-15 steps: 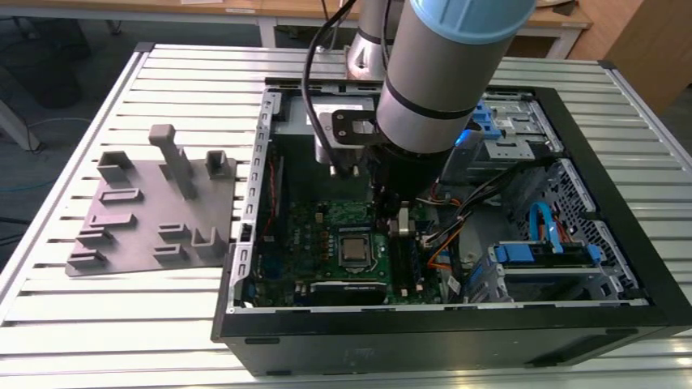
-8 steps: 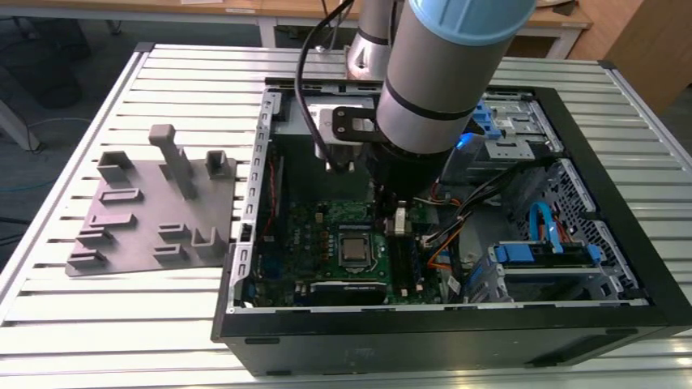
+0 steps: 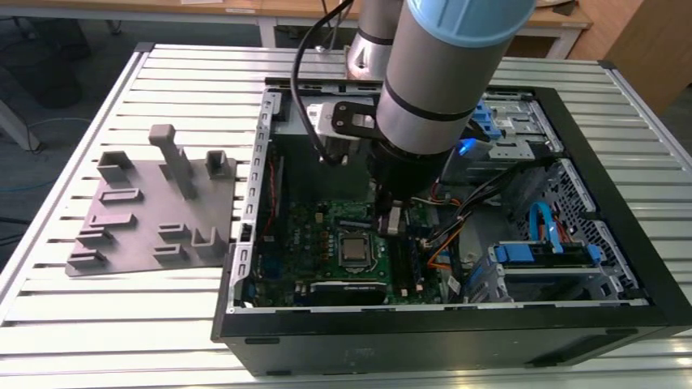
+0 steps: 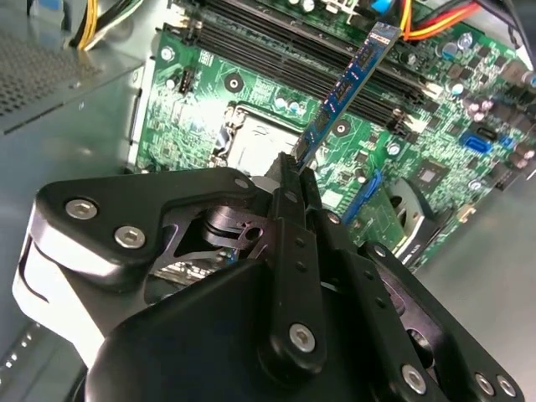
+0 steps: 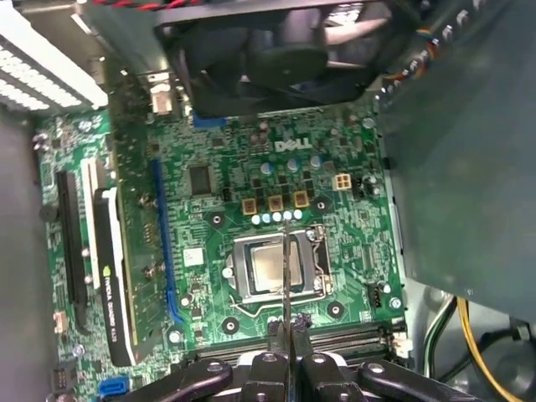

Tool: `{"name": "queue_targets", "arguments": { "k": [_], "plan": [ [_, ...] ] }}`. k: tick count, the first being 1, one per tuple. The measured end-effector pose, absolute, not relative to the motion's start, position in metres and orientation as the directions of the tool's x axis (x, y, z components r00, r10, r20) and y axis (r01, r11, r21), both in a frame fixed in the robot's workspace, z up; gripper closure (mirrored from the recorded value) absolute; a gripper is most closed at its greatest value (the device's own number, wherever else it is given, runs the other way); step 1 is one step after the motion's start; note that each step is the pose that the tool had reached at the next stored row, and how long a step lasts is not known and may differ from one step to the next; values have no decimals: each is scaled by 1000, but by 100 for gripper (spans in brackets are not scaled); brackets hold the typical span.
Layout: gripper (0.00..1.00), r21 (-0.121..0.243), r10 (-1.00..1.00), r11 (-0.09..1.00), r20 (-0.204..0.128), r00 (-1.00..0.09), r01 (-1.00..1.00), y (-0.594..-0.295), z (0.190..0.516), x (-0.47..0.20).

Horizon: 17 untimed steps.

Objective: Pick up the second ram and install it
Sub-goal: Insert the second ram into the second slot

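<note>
A slatted metal counter (image 3: 162, 324) carries an open black computer case (image 3: 433, 332) lying on its side, and the robot arm (image 3: 443, 73) reaches down into it. A large green motherboard (image 3: 324, 235) lies flat on the floor of the case. On the counter, at the exterior view's left of the case, lies a grey moulded plate (image 3: 141, 227) with upright blocks.

The gripper (image 4: 297, 172) is closed on the second ram (image 4: 347, 84), its black fingers pinching the stick near its middle. The stick juts out from the fingertips over the motherboard, one end above the long black memory slots (image 4: 276, 59). I cannot tell whether it touches them. In the first wrist view the stick appears edge-on as a thin line crossing the square processor (image 5: 266, 270).
</note>
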<state>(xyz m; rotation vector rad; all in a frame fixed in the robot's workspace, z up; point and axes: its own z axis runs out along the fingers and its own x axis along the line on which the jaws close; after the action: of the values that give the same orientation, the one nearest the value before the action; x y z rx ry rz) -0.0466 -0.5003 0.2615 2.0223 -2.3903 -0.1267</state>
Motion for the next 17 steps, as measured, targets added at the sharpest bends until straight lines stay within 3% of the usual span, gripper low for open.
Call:
{"name": "queue_targets", "arguments": {
  "k": [17],
  "plan": [
    [89,67,-945,321,-46,-325,-945,-500,261,-47]
  ]
}}
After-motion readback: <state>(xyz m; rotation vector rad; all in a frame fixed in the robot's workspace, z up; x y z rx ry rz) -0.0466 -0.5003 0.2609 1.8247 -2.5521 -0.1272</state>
